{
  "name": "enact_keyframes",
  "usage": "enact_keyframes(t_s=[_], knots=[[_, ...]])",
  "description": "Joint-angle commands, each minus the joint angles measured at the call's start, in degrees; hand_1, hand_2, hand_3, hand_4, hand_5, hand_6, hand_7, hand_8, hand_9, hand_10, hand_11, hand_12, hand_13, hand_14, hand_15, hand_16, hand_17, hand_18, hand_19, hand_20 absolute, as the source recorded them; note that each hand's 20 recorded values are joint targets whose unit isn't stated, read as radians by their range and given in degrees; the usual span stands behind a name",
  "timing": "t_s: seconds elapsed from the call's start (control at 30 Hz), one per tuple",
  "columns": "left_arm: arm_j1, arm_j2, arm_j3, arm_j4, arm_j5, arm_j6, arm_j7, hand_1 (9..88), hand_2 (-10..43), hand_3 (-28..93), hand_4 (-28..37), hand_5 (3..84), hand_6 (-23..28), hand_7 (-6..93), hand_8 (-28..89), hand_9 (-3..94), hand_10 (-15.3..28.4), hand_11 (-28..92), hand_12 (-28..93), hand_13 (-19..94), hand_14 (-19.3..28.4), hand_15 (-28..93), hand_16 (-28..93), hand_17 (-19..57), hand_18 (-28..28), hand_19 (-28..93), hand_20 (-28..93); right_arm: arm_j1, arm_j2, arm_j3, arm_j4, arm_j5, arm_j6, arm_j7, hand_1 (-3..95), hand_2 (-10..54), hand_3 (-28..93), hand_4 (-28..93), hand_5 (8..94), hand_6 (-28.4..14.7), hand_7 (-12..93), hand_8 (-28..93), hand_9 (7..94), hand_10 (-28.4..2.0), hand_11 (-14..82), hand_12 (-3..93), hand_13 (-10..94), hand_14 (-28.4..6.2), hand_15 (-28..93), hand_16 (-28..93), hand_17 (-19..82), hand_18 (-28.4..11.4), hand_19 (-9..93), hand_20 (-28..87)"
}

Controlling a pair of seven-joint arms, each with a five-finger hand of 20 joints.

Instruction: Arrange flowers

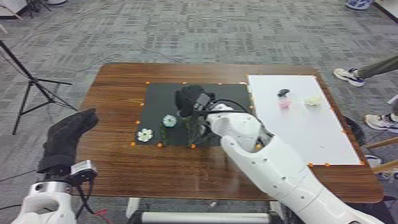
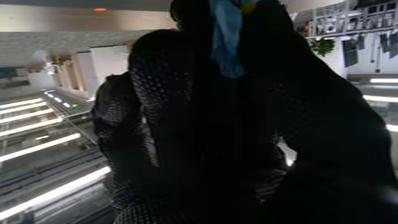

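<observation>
Right hand (image 1: 188,99) is pinching a blue flower (image 2: 227,42) over the dark mat (image 1: 161,95); pale-blue flower (image 1: 170,120) and white flower (image 1: 145,135) are lying nearer left, cream flower (image 1: 313,101)'s chilling right. Left hand (image 1: 69,134) is hanging loose, left of the counter (image 1: 111,165).

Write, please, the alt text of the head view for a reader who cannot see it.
The robot's right hand is over a dark mat on a brown table, near a pale blue flower and a white flower. To the right, a white board bears pink and cream flowers. The left hand is at the left.
</observation>
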Motion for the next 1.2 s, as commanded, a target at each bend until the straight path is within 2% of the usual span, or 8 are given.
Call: enact_keyframes(t_s=[0.03, 0.3, 0.6, 0.83, 1.0, 1.2], knots=[[0.35, -0.54, 0.17, -0.35, 0.24, -0.53, -0.16, 25.8, 4.6, 72, -23.1, 49.9, -0.4, 19.4, -8, 46.7, 12.5, 20, 13, 37, 16.9, 19, 1, 1.1, 12.0, 6, 15, 1.09, -0.83, -0.33, -0.21, -0.2, -0.59, 1.8, 55.4, -9.5, 64, -22, 76.6, 4.7, 24, -2, 85.1, -7.2, 4.6, 20.1, 71, -10.1, 61, 36, 34, -22.8, 78, 56], [-0.23, -0.57, 0.44, -0.14, 0.21, -0.51, -0.34, 25.8, 4.1, 72, -23.0, 49.8, -0.3, 19.2, -8, 46.7, 12.4, 20, 13, 37, 16.8, 19, 1, 1.1, 12.0, 6, 15, 1.62, -1.57, 0.55, 0.82, -0.89, 0.01, 2.47, 55.2, -8.3, 62, -22, 75.4, 4.1, 23, -3, 82.2, -7.8, 6.3, 17.0, 71, -10.3, 62, 36, 34, -23.0, 78, 56], [-0.31, -0.39, 0.45, -0.22, 0.38, -0.98, -0.63, 25.8, 3.9, 72, -22.7, 49.6, -0.4, 19.2, -8, 46.6, 12.4, 20, 13, 37, 16.8, 19, 1, 1.0, 12.0, 6, 15, 0.51, -3.04, 2.47, 1.58, -2.2, -5.94, 2.32, 50.0, -8.0, 64, -21, 68.2, 1.8, 21, -3, 73.8, -8.9, 11.2, 10.9, 70, -10.9, 61, 35, 33, -23.5, 78, 56], [-0.17, -0.29, 0.19, -0.33, 0.45, -1.18, -0.9, 25.8, 3.4, 72, -22.2, 49.6, -0.2, 19.3, -8, 46.5, 12.5, 20, 13, 37, 16.9, 19, 1, 1.0, 12.1, 6, 15, 0.53, -2.58, 2.71, 1.03, -2.51, -9.63, 2.88, 44.9, -8.0, 69, -21, 63.2, 1.3, 19, -6, 68.9, -9.7, 11.2, 10.1, 69, -11.6, 61, 34, 32, -24.0, 78, 55], [-0.22, -0.18, 0.18, -0.37, 0.49, -1.18, -1.25, 25.9, 3.1, 72, -22.0, 49.6, -0.2, 19.2, -8, 46.5, 12.4, 20, 13, 37, 16.8, 19, 1, 1.0, 12.1, 6, 15, 1.1, -1.34, 2.15, 0.39, -1.7, -9.72, 3.51, 42.8, -8.1, 71, -20, 61.9, 1.1, 18, -12, 67.0, -9.9, 10.8, 9.9, 68, -11.9, 61, 34, 31, -24.1, 78, 55], [-0.22, 0.02, 0.08, -0.33, 0.56, -1.37, -1.4, 26.0, 2.7, 72, -21.7, 49.5, -0.2, 19.2, -8, 46.5, 12.4, 20, 13, 37, 16.8, 19, 1, 1.0, 12.1, 6, 15, 2.23, 0.37, 2.17, -0.98, 0.74, -8.85, 4.29, 42.1, -8.1, 70, -20, 60.3, 0.3, 18, -13, 65.4, -10.2, 10.5, 9.9, 68, -12.1, 61, 33, 31, -24.2, 78, 55]])
